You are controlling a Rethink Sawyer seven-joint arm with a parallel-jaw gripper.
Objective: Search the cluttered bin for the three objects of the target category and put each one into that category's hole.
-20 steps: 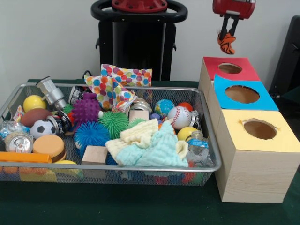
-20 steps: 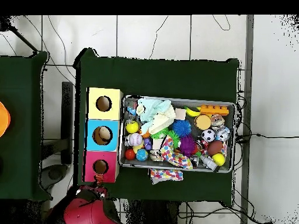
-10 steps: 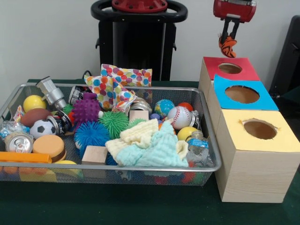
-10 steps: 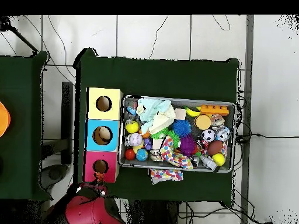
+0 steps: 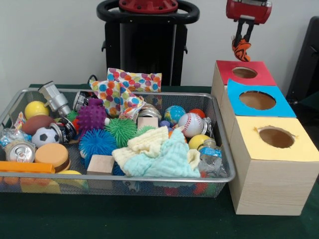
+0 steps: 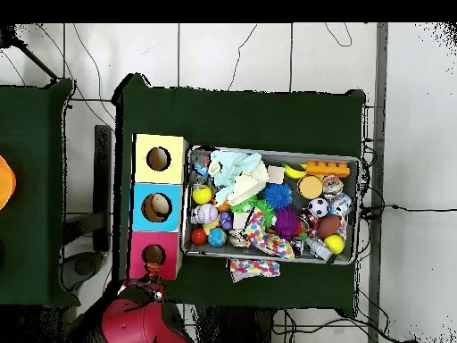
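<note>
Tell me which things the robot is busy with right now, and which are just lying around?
In the job:
red claw, shut on the orange and black striped toy
red-topped wooden box with a round hole, nearest the claw

Just lying about:
wire mesh bin
pale yellow and mint cloths
plain wooden block
crushed silver can
blue-topped box
yellow-topped box

Arm cut off by the top edge in the front view; only the red gripper (image 5: pixel 240 39) housing and tips show. The orange striped object (image 5: pixel 241 49) it clamps is too small to identify. In the mesh bin (image 5: pixel 219 130), the towels (image 5: pixel 159 154) hide whatever lies beneath. The orange block (image 5: pixel 25 167) is cut by the left edge. Hole interiors of the boxes (image 5: pixel 269 149) are brown, contents indiscernible.
</note>
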